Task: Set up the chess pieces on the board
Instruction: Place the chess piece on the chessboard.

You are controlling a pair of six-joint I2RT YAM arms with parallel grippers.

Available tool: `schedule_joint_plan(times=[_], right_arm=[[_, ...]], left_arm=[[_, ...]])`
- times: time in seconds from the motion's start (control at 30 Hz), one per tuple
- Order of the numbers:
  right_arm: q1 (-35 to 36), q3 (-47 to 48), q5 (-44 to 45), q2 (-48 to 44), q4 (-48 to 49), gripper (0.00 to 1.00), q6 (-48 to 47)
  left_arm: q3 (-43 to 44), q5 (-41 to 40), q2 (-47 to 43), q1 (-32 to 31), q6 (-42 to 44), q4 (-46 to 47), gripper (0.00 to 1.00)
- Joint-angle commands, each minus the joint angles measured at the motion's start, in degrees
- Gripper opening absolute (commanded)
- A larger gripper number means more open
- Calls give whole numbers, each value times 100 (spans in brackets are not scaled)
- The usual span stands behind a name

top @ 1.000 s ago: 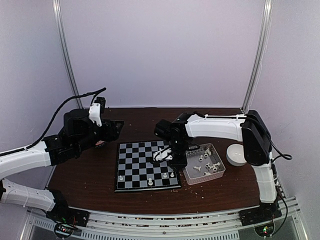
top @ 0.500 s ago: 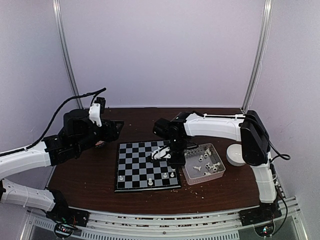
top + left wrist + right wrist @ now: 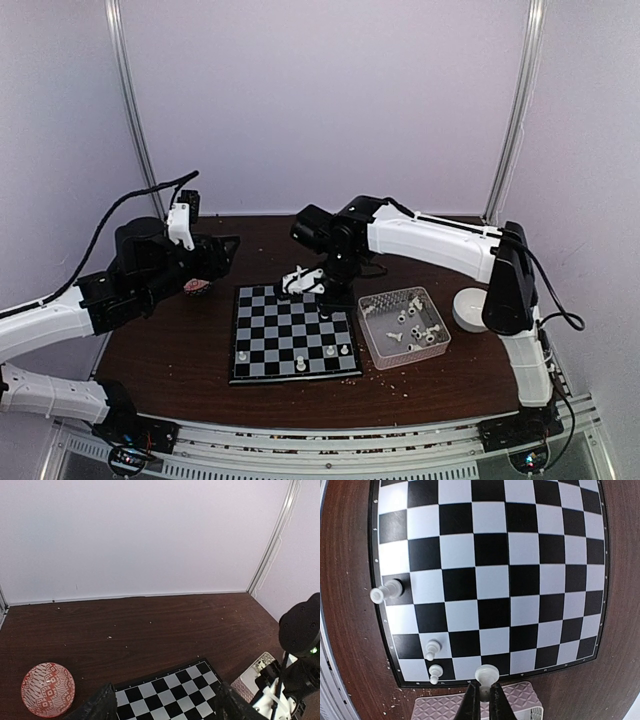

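The board (image 3: 290, 325) lies flat on the brown table, with several small white chess pieces along its near edge, such as one at the left (image 3: 241, 354) and one at the right (image 3: 345, 349). My right gripper (image 3: 300, 281) hangs above the board's right side. In the right wrist view this gripper (image 3: 483, 689) is shut on a white pawn-like piece (image 3: 486, 672) by its stem, over the board's edge (image 3: 470, 510). Three pieces (image 3: 385, 592) stand below it. My left gripper (image 3: 165, 711) is open and empty beyond the board's far left corner (image 3: 170, 692).
A clear tray (image 3: 405, 327) with several loose white pieces sits right of the board. A white round dish (image 3: 472, 308) lies further right. A red patterned bowl (image 3: 198, 288) (image 3: 48, 689) sits left of the board. Pale crumbs dot the table.
My right gripper has shut on a white piece and risen from the tray's left side and moved left over the board. The left arm has drawn back slightly.
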Motion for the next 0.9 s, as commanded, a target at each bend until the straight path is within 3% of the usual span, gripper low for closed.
schedule_joint_plan(times=[0.0, 0.87], right_arm=[[307, 419, -27, 371, -372, 2, 14], [629, 634, -230, 970, -654, 5, 5]], left_arm=[[-145, -430, -366, 43, -25, 145, 69], [-339, -447, -569, 41, -148, 163, 69]])
